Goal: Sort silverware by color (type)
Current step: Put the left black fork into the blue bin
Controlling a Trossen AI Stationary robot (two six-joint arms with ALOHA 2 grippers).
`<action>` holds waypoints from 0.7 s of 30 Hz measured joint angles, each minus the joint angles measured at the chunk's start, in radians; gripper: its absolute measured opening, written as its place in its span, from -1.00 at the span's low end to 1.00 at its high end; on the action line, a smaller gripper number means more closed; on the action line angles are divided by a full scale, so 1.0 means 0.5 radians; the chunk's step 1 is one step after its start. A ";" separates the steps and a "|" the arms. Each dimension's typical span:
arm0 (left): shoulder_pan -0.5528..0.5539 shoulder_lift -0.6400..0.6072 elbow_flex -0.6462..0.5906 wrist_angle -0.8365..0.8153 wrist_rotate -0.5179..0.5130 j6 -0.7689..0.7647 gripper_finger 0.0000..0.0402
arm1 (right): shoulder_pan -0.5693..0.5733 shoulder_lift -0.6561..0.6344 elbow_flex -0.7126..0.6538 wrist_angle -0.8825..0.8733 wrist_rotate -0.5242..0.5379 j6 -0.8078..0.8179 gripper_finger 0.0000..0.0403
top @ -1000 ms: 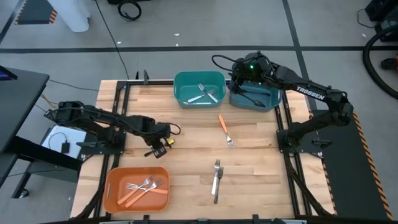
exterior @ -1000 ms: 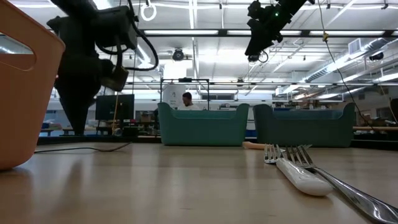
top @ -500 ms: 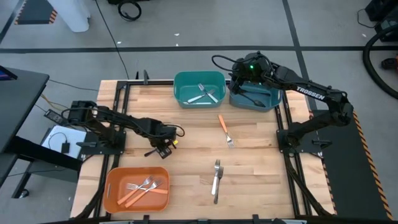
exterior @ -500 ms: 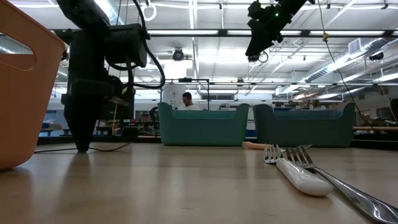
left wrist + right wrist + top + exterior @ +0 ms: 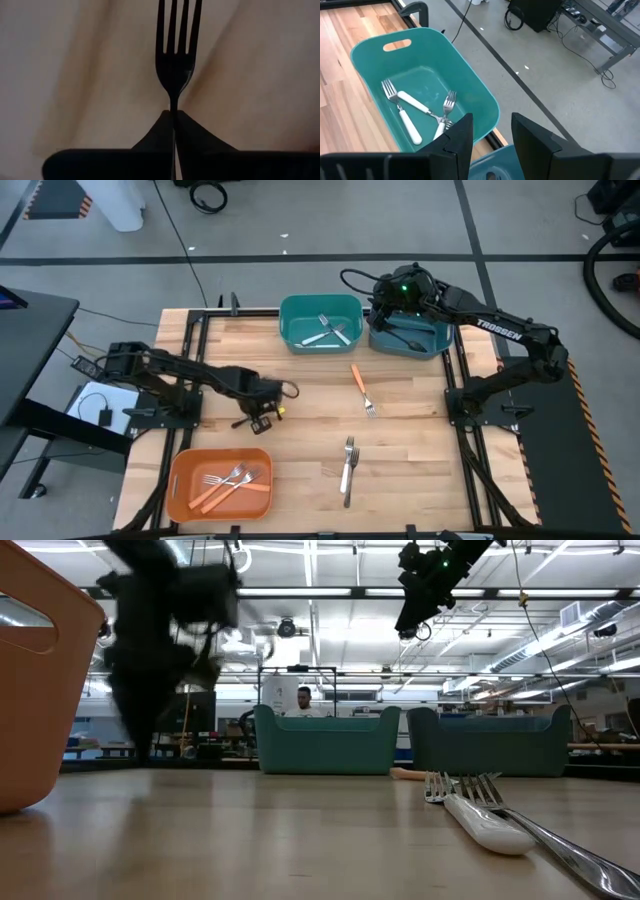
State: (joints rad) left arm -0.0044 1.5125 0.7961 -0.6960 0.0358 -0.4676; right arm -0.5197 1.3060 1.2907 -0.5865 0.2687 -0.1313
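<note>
My left gripper (image 5: 260, 416) is over the table's left middle, shut on a dark fork (image 5: 176, 55) whose tines stick out past the fingertips. In the low view this gripper (image 5: 140, 745) is a blur just above the wood. My right gripper (image 5: 490, 135) hangs open and empty high over the far bins, also seen in the high view (image 5: 385, 305). An orange-handled fork (image 5: 362, 388) and a pair of white and silver forks (image 5: 348, 465) lie flat on the table. My left gripper pinches the dark fork at its thin neck (image 5: 174, 106), just below the tines, between the two fingers (image 5: 197, 132). The tined head points on past the fingertips. The handle is hidden between the fingers. Whether the fork is clear of the wood, I cannot tell.
A teal bin (image 5: 300, 315) at the far middle holds white-handled forks (image 5: 407, 112). A darker bin (image 5: 435, 340) beside it holds a dark fork. An orange bin (image 5: 185, 490) at the near left holds orange forks. A person (image 5: 300, 700) sits far behind the table.
My left gripper went down until its tip reached the table, shifting a little toward the right edge. It has since come up slightly and shows blurred in the low view. My right gripper has kept still.
</note>
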 joint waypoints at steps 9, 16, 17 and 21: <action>0.358 -0.167 0.536 -0.077 -0.173 0.420 -0.95 | 0.001 0.000 0.000 0.017 -0.276 0.234 -0.30; 0.744 -0.150 0.881 0.226 -0.249 0.630 -0.96 | 0.018 0.000 -0.003 0.060 -0.731 0.596 -0.30; 0.781 -0.149 0.898 0.331 -0.249 0.629 -0.95 | 0.031 0.000 -0.014 0.103 -0.774 0.568 -0.30; 0.857 -0.150 0.910 0.748 -0.252 0.591 -0.96 | 0.100 0.003 -0.085 0.357 -0.847 0.393 -0.30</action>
State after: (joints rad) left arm 0.4242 1.4375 1.2510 -0.3222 -0.0902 -0.1719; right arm -0.4699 1.3075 1.2485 -0.4079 -0.1549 0.0652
